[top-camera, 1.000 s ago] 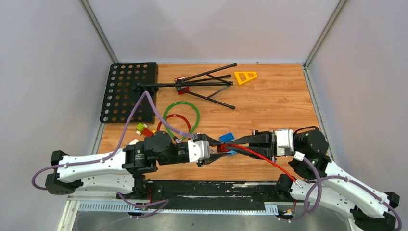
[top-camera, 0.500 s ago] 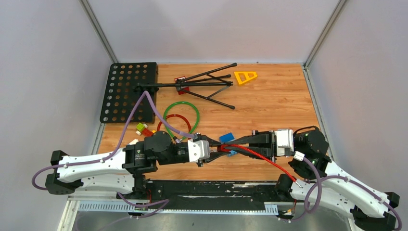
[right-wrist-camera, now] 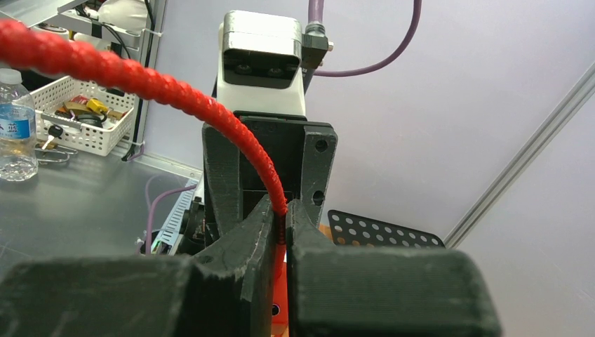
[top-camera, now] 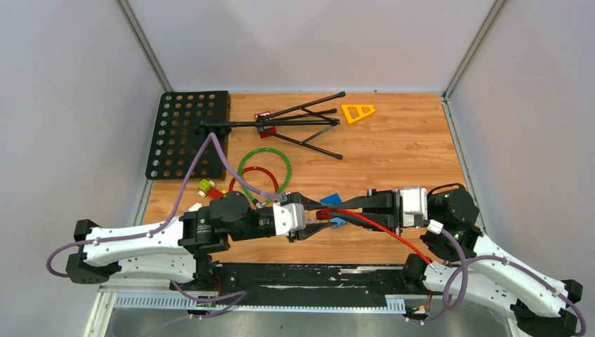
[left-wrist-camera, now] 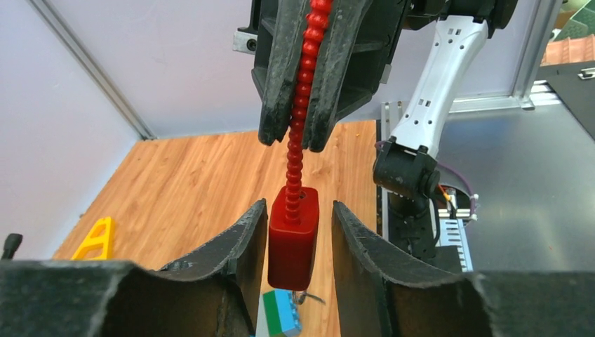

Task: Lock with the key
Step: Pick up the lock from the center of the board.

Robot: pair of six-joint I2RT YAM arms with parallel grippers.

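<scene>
The lock is up off the table [top-camera: 393, 147], held between my two arms, so the fetching and lining-up look done. The locking itself looks to be left: I see no key in the lock body [left-wrist-camera: 292, 246], and none in either gripper. My right gripper [right-wrist-camera: 281, 210] is clamped tight on the cable [left-wrist-camera: 303, 105] just above the lock body, with the fingers squeezed against it on both sides. My left gripper [left-wrist-camera: 299, 209] stands partly open around the lock body. One finger sits against its side or nearly so, and the other is clear of it with a gap, so it grips nothing. The lock body is a smooth, glossy red plastic block with rounded corners. The cable is red too, ribbed like a string of beads, and runs straight where it enters the top of the block. Below the lock body lies a small blue and green piece [left-wrist-camera: 281, 312] with a bit of metal beside it. I cannot tell whether that is the key.
</scene>
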